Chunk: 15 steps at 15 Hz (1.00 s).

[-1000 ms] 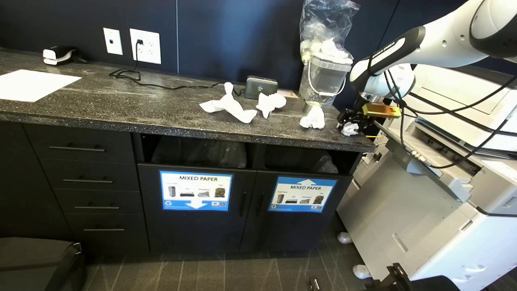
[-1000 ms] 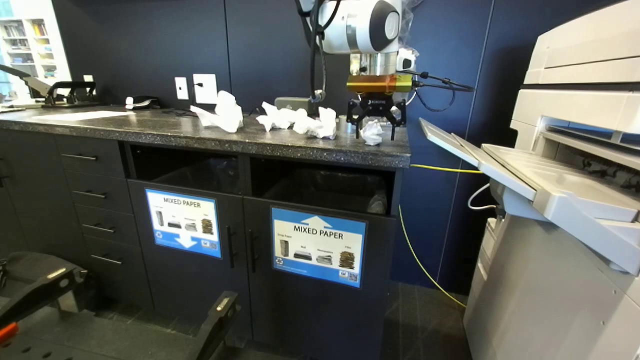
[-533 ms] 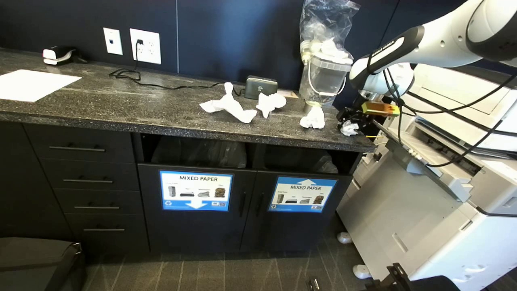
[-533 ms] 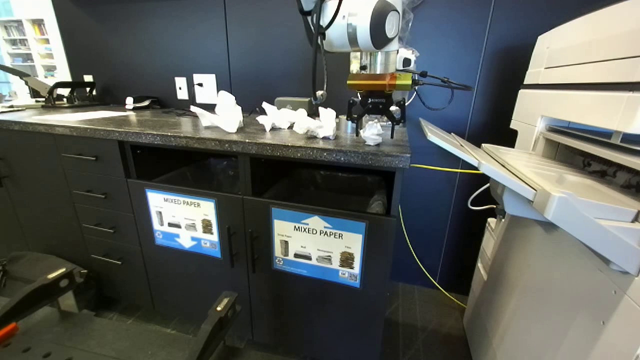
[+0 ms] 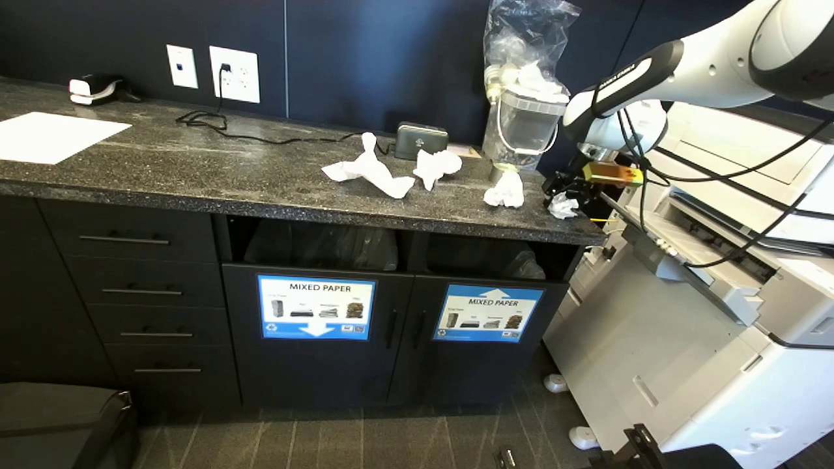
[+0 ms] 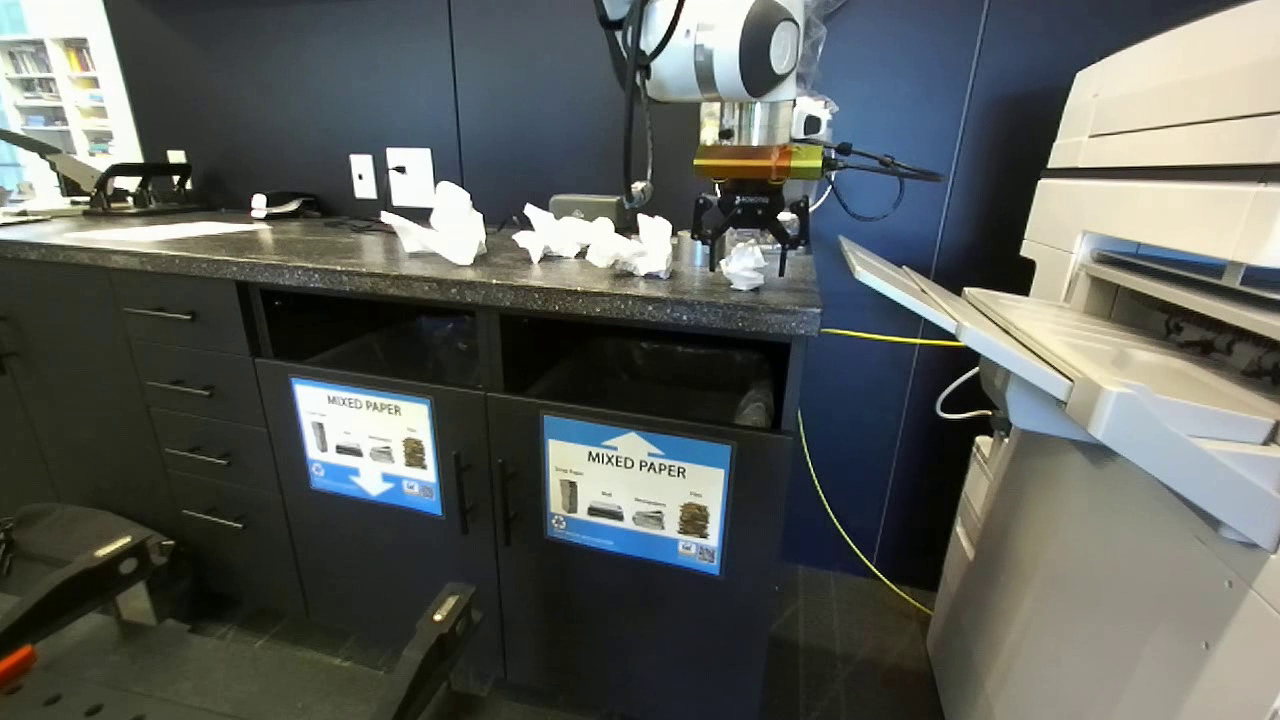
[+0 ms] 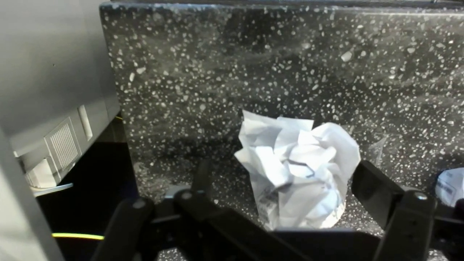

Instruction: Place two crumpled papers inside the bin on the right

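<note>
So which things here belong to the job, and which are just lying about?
Job:
black gripper
crumpled white paper nearest the gripper
one of three other crumpled white papers (unsettled which)
black lined bin on the right

Lying about:
flat white paper sheet
clear plastic bucket
dark rectangular box

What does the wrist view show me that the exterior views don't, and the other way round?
Wrist view only: the vent grille on the copier, and the fine folds of the crumpled paper by the gripper, close up.
Exterior views only: the right-hand bin below the countertop, the MIXED PAPER sign with the up arrow, the flat white sheet and the wall outlet.
Shared: that crumpled paper, the open gripper, the countertop, the copier and the yellow cable.
</note>
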{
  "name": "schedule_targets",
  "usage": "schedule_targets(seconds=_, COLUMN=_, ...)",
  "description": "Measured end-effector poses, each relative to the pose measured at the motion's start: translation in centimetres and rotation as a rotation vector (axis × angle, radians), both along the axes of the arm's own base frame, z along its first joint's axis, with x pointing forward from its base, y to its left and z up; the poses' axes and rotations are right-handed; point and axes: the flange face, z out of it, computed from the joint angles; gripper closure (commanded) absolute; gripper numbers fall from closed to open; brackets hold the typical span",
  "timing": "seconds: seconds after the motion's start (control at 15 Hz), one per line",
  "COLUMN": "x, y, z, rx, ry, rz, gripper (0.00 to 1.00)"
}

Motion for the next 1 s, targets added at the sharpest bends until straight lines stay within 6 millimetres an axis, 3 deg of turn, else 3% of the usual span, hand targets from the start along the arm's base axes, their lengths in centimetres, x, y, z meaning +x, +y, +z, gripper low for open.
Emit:
schedule_targets(seconds=0.13, x=0.08, y=0.05, z=-0.1, rx=0.001, ry=0.0, rz=0.003, gripper=0.31)
schedule_targets(seconds=0.33, x=0.17, y=0.09, z=-0.23, rx=0.002, ry=0.0, rz=0.006, gripper=0.57)
schedule_targets(seconds=0.6, x=0.26, y=0.09, z=-0.23, rx=0.001, ry=-0.001, rz=0.01, gripper=0.84)
schedule_targets(seconds=0.87, x=0.5, y=0.05, z=0.29, rx=-0.001, ry=-0.011, rz=0.01, gripper=0.91)
schedule_targets(seconds=1.0, x=0.54, y=0.05, z=0.45, rx=-0.001, ry=-0.009, rz=0.011, gripper=0.89)
